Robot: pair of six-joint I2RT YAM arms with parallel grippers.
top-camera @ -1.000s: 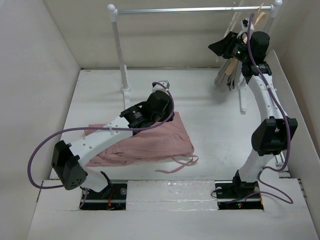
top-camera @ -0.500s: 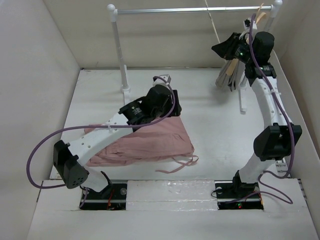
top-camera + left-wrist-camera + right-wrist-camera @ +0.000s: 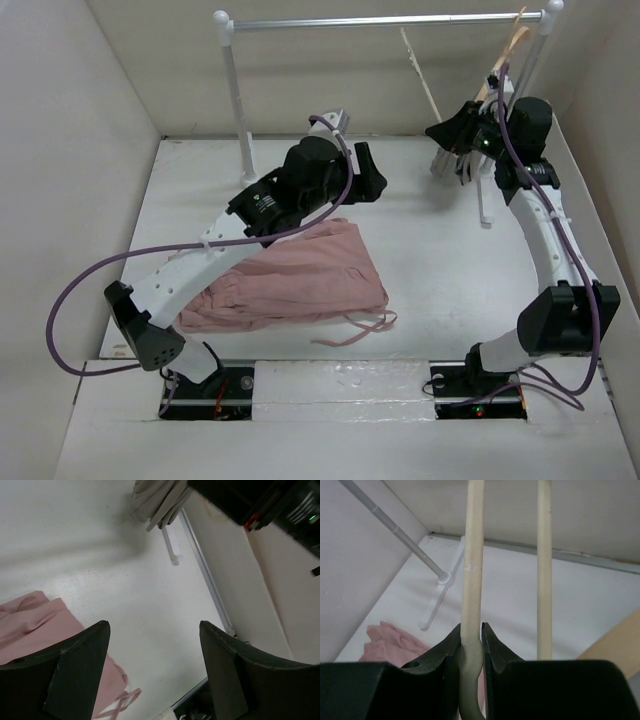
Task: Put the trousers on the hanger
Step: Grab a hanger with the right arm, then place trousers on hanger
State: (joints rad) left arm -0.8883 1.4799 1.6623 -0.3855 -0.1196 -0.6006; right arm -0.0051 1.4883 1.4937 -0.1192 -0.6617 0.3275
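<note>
The dusty-pink trousers lie crumpled on the white table, front left, with the drawstrings trailing right. They also show in the left wrist view and the right wrist view. My left gripper is open and empty, raised above the table beyond the trousers; its view shows it over bare table. My right gripper is shut on the thin cream hanger, which sticks up and left below the rail. In the right wrist view the jaws clamp one hanger bar.
A white rack with a metal rail stands at the back, with its left post. A tan wooden hanger with a grey garment hangs at the rail's right end. White walls enclose the table.
My left gripper has risen higher and moved back and right. My right gripper has come towards the front with the cream hanger, away from the rail.
</note>
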